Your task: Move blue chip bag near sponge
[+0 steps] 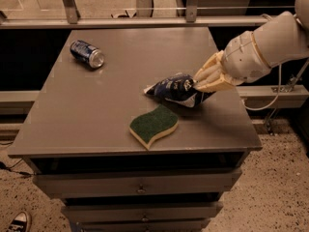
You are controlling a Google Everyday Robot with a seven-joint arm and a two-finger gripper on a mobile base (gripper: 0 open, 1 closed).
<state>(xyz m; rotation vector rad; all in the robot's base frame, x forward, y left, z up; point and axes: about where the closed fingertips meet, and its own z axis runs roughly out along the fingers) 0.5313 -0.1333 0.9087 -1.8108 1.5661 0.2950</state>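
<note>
Camera view: on the grey flat-topped table (96,115), toward its right edge, the cream two-finger gripper (199,82) pinches the crumpled dark foil blue chip bag (174,87) just behind the wavy green-topped sponge (153,124). Best to lower gently and release beside the sponge, not on it.

Grey table (96,110), soda can (87,53) lying far left, sponge (153,125) near front, tool (197,83) gripping blue chip bag (175,87) just behind

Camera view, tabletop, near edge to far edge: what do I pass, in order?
Sponge → blue chip bag, its right end gripped by the pincer → soda can, lying on its side at the far left.
</note>
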